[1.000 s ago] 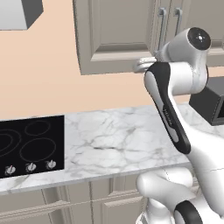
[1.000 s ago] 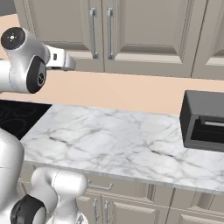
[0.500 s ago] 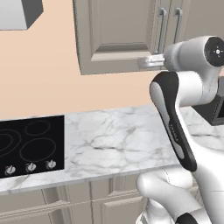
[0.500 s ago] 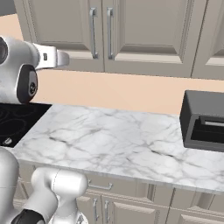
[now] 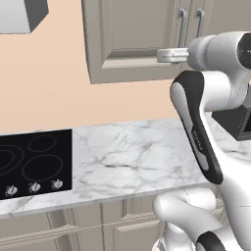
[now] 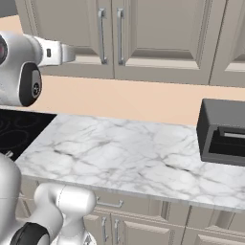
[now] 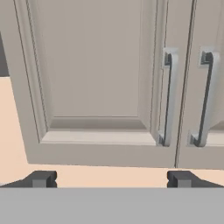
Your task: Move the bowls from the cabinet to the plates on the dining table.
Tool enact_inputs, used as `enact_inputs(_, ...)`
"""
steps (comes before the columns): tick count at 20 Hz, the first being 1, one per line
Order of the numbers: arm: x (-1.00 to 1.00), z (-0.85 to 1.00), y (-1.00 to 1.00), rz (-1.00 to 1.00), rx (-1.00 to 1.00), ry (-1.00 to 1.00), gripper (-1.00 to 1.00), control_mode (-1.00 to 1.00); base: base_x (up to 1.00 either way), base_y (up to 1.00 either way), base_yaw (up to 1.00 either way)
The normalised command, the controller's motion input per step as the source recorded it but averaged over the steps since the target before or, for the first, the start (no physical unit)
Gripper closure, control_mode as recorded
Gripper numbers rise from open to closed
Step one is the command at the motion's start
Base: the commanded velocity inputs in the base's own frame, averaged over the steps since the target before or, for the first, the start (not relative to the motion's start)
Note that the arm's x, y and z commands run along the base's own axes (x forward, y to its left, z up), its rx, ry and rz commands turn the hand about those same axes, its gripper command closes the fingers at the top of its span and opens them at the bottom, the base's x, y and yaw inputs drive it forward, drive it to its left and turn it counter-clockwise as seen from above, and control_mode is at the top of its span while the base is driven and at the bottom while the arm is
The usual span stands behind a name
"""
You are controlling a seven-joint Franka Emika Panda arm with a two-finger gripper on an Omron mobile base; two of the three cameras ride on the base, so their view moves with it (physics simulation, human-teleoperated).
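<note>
- Claw (image 7: pixel 111 178): the two small dark finger tips stand far apart at the bottom of the hand view, jaws wide and holding nothing; peach wall shows between them.
- White hand of the arm (image 5: pixel 172 55): raised to the upper right of the left base view, level with the lower edge of the wall cabinet; in the right base view it sits at the upper left (image 6: pixel 56 52), pointing toward the doors.
- Grey-beige panelled wall cabinet (image 7: pixel 94 74): both doors shut, so its inside cannot be seen. It takes up the upper part of the hand view.
- Two long silver bar handles (image 7: pixel 168 96): upright, side by side at the meeting edges of the doors, in the right half of the hand view; the claw is lower than them and apart from them.
- White, grey-veined marble desk (image 5: pixel 132 157): runs across the middle of both base views, below the cabinet.
- Black cooktop with round knobs (image 5: pixel 32 164): set into the desk at the left of the left base view.
- Dark box-shaped appliance (image 6: pixel 224 131): stands on the desk at the right of the right base view.
</note>
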Motion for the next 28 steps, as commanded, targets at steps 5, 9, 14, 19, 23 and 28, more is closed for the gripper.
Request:
enact_inputs(5, -0.01, 0.2, -0.16, -0.03, 0.04, 0.03, -1.0, -1.0, 0.0, 0.0, 0.0)
enact_inputs(9, -0.03, 0.0, 0.04, -0.06, -0.01, 0.0, -1.0, -1.0, 0.0, 0.0, 0.0)
enact_inputs(14, -0.38, 0.0, -0.16, -0.02, 0.0, 0.04, -1.0, -1.0, 0.0, 0.0, 0.0)
enact_inputs(19, -0.54, 0.0, -0.24, 0.0, 0.0, 0.03, -1.0, -1.0, 0.0, 0.0, 0.0)
enact_inputs(23, -0.14, -0.01, -0.22, -0.01, 0.0, 0.13, -1.0, -1.0, 0.0, 0.0, 0.0)
enact_inputs(28, 0.07, 0.0, -0.28, -0.02, 0.0, 0.19, -1.0, -1.0, 0.0, 0.0, 0.0)
